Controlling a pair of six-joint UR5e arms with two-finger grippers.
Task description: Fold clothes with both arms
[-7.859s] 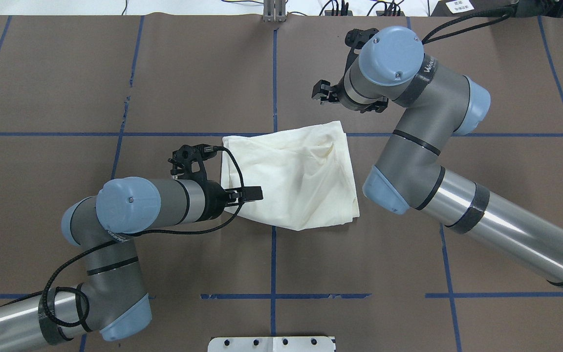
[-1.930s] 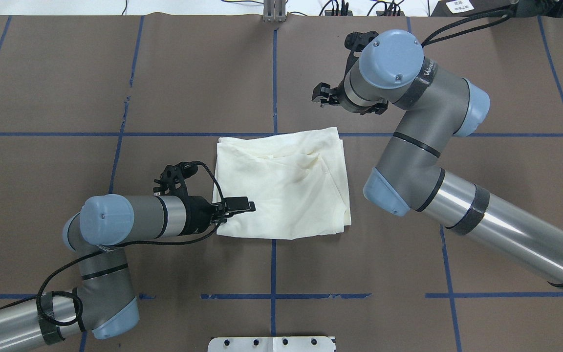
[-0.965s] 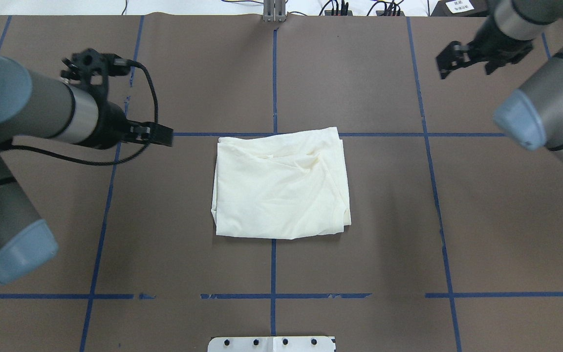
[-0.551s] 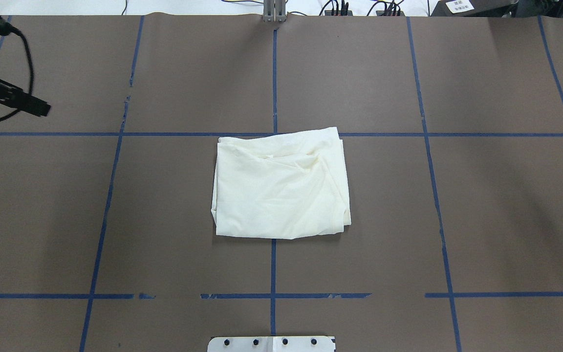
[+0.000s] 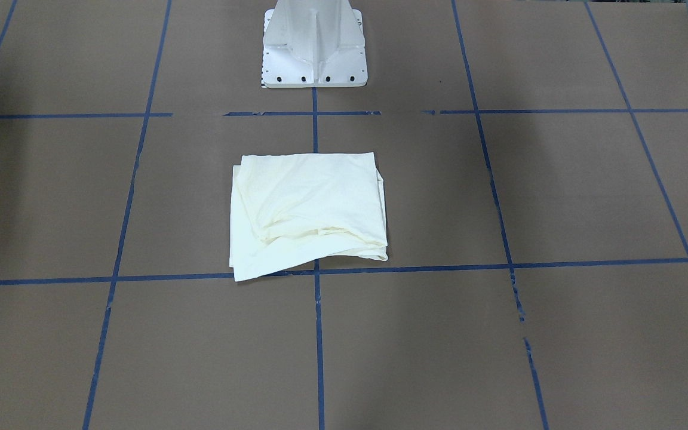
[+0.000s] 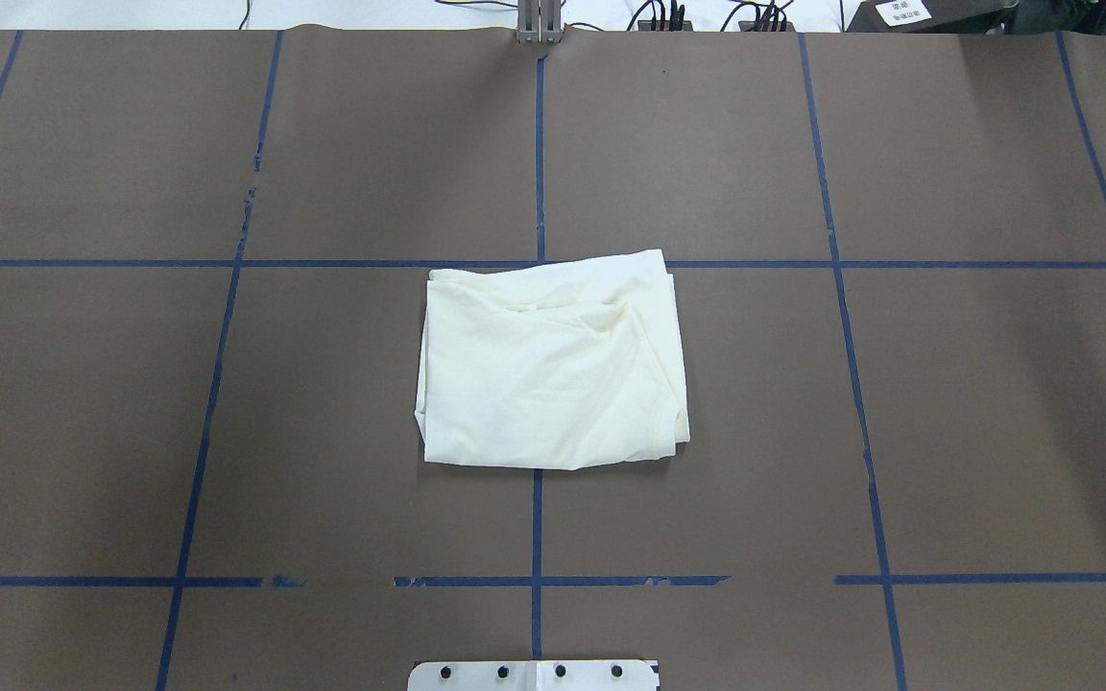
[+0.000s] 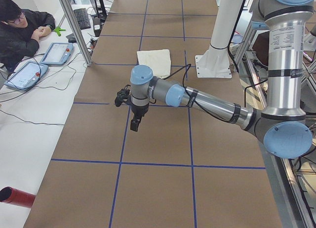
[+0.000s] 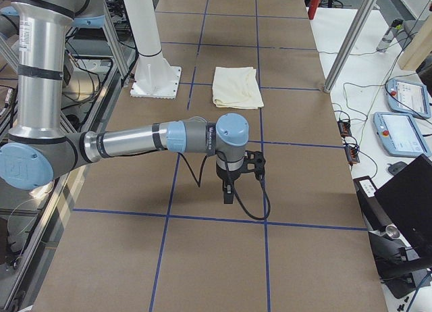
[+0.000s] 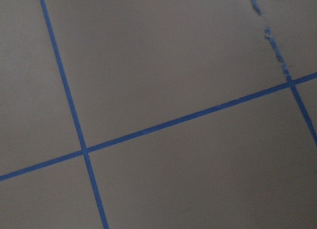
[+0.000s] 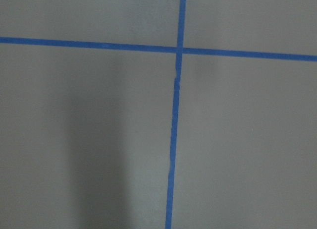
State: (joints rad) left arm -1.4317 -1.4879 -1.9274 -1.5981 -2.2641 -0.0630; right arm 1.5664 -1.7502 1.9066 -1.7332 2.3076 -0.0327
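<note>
- In front of the pedestal base [image 5: 314, 45], near it on the operators' side, the T-shirt [image 6: 553, 365] lies on the table [image 6: 131, 432]. It is folded into a rough rectangle, plain cream side up, with creases across the top layer. Shape and position match the frame 0.6 s earlier.
- In the overhead view, the left gripper [image 7: 134, 127] was at the left edge 0.6 s earlier and the tip of the right gripper [image 8: 229, 194] at the right edge. Both are now out of that frame.
- The left gripper hangs pointing down over the table, well out to the base's left. Only a black sliver of it reaches the front-facing view. Whether its fingers are apart or together cannot be told.
- The right gripper hangs pointing down, well out to the base's right. It shows in the right side view only, so its finger state cannot be told.
- Neither gripper touches the T-shirt.
- Blue tape lines [image 6: 536, 537] grid the table. The centre line from the base meets the T-shirt's near and far edges.
- Past the table edge opposite the base are a seated person [image 7: 19, 30], two tablets [image 7: 57, 53] and an aluminium post [image 7: 74, 28].
</note>
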